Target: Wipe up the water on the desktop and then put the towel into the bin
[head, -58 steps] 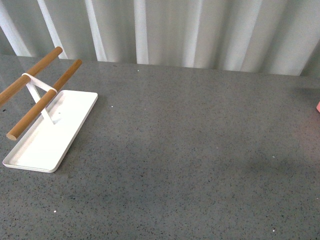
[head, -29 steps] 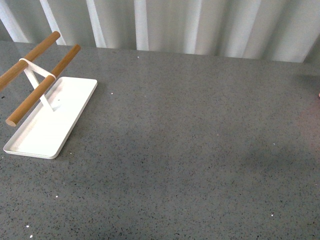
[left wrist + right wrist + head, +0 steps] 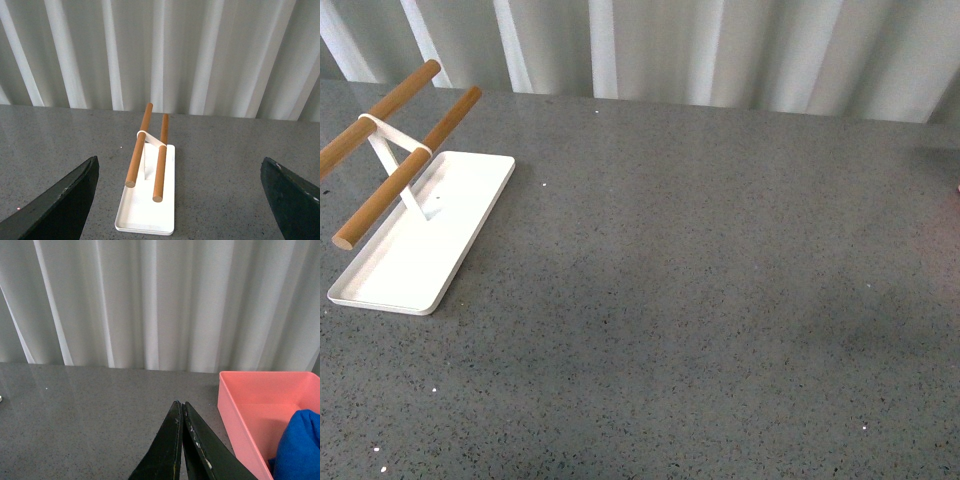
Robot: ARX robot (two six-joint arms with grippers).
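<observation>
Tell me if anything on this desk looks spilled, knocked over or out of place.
Nothing stands out. The desktop shows no visible puddle, the wooden-bar rack stands upright on its white tray, and the towel lies inside the pink bin.

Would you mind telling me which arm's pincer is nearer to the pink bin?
Right. The right pincer points just beside the pink bin holding the towel; the left pincer faces the white tray, no bin in sight.

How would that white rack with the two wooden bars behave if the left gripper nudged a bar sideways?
The rack would probably tip or slide rather than stay put: its wooden bars sit high on one thin white upright, overhanging the tray's end. The shallow tray looks light, and the smooth desktop likely offers little grip. The left gripper is open.
</observation>
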